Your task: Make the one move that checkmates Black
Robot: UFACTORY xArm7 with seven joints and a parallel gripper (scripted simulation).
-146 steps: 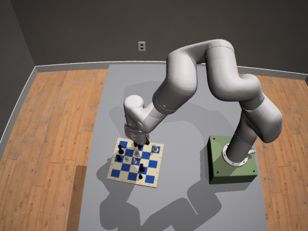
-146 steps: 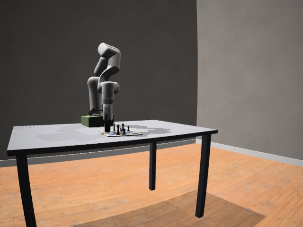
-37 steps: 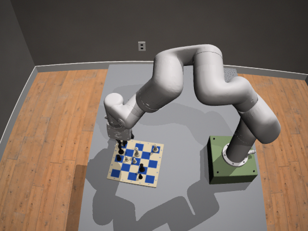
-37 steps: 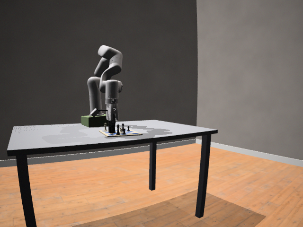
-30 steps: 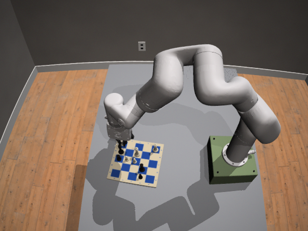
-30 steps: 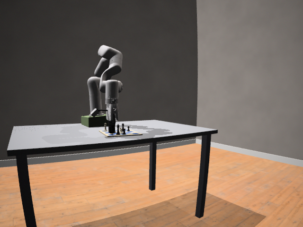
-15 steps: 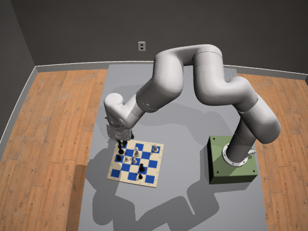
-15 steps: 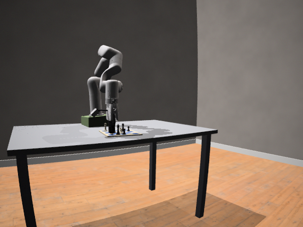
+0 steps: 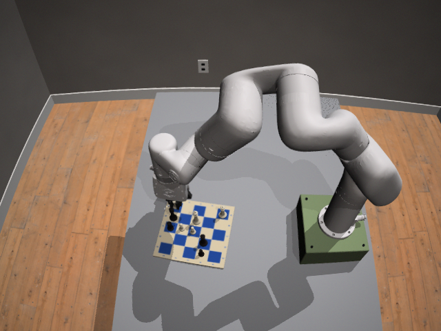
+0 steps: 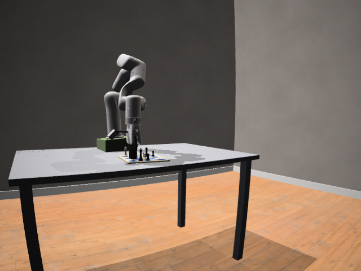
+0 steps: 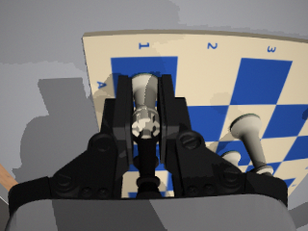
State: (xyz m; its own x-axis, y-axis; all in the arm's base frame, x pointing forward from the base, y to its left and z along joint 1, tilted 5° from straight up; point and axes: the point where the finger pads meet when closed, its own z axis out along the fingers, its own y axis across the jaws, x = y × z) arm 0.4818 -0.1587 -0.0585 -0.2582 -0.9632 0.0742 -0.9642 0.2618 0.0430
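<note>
While my arm bends down over the board [image 9: 227,249], my hand [image 11: 146,99] is clenched on a white piece [image 11: 145,121], which stands upright between the two black fingers above the blue corner square by the marks A and 1. From the top, that corner is the board's far corner, away from the green base [image 9: 306,249]. Another white piece [image 11: 249,134] stands on the board near the held one. Board and base rest on the counter [image 10: 203,153].
</note>
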